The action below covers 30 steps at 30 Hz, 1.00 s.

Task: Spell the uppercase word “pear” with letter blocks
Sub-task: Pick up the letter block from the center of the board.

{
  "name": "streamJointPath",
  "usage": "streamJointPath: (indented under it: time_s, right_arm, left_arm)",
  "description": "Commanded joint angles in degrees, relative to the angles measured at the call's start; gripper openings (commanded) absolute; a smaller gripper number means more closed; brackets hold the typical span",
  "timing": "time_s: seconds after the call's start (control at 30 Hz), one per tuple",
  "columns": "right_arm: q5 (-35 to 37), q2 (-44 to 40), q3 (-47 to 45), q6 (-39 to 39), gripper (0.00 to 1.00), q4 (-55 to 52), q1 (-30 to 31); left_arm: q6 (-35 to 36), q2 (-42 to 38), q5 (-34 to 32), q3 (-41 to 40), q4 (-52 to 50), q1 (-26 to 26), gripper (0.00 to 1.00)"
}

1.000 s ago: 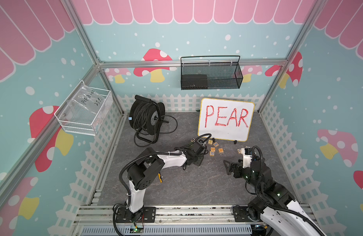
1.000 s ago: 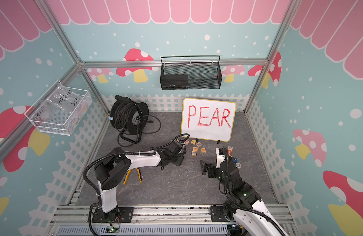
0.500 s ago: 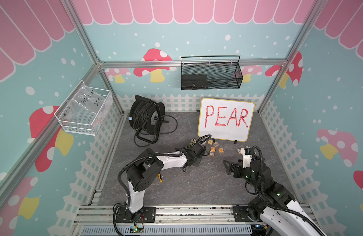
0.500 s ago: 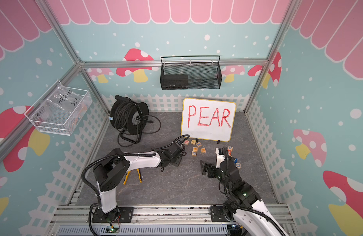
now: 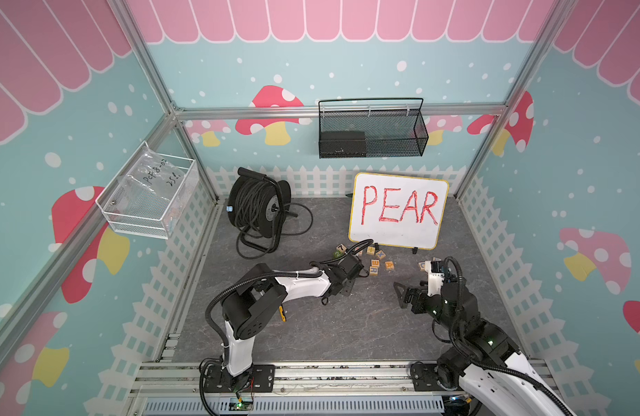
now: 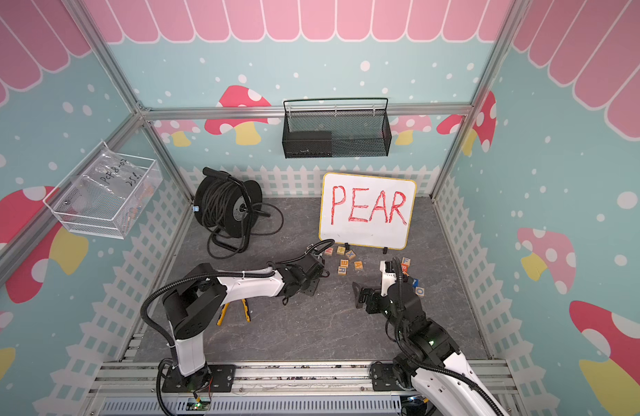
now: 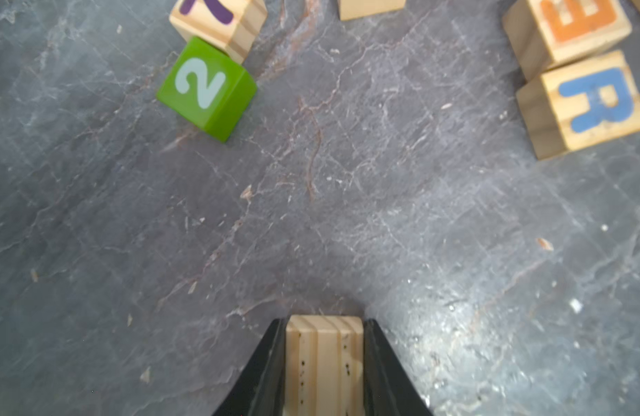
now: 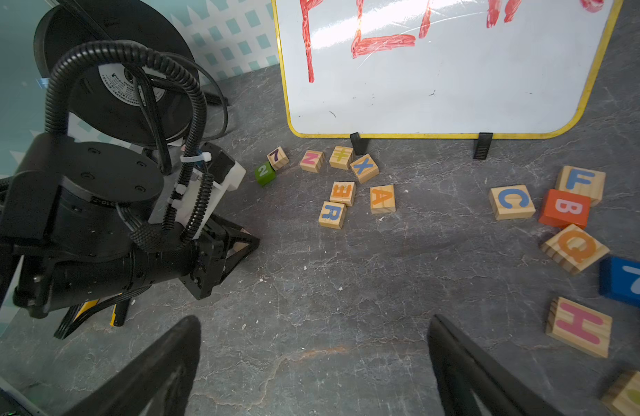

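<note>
My left gripper (image 7: 325, 320) is shut on a light-wood letter block (image 7: 325, 360); only its plain wood-grain side shows, so the letter is hidden. In both top views it (image 5: 347, 285) sits low over the grey mat, in front of and left of the block cluster. The orange E block (image 7: 577, 21) and blue R block (image 7: 595, 104) lie side by side on the mat. The orange A block (image 8: 382, 198) lies just right of the E (image 8: 343, 192) and R (image 8: 332, 214). My right gripper (image 8: 314, 320) is open and empty over bare mat, in front of and right of them.
The whiteboard (image 5: 397, 212) with red PEAR stands behind the blocks. A green 2 cube (image 7: 206, 88) and a 7 block (image 7: 221, 18) lie left of the cluster. Several other blocks (image 8: 511, 201) are scattered at the right. A cable reel (image 5: 257, 212) stands at the back left.
The left jaws have closed on the wooden block, and that gripper has moved slightly to the left. The right arm has not moved.
</note>
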Motion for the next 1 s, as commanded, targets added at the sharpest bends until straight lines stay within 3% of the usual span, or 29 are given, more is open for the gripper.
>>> streamJointPath:
  time_s: [0.0,0.2,0.37,0.5,0.73,0.97]
  right_arm:
    - [0.7,0.1,-0.7,0.2,0.99,0.3,0.2]
    - [-0.4,0.2,-0.9,-1.2,0.99,2.9,0.1]
    - [-10.6,-0.2,-2.6,-8.6,0.99,16.1,0.1]
    - [-17.9,0.7,-4.6,-14.0,0.99,29.7,0.2]
    - [-25.9,13.4,-1.4,-21.3,0.98,43.6,0.3]
    - [-31.3,23.0,1.7,-22.1,0.96,54.9,2.0]
  left_arm:
    - [-2.2,-5.0,0.8,-0.6,-2.1,-0.2,0.33]
    - [-6.3,-14.7,8.8,-2.1,-3.7,1.1,0.30]
    - [-16.1,-25.5,28.5,-6.9,-2.9,8.7,0.30]
    - [-21.4,-32.7,39.8,-9.2,-4.0,14.1,0.29]
    - [-32.5,-41.5,55.5,-11.3,-5.2,19.5,0.30]
    - [-50.4,-46.8,64.2,-16.8,8.1,22.5,0.31]
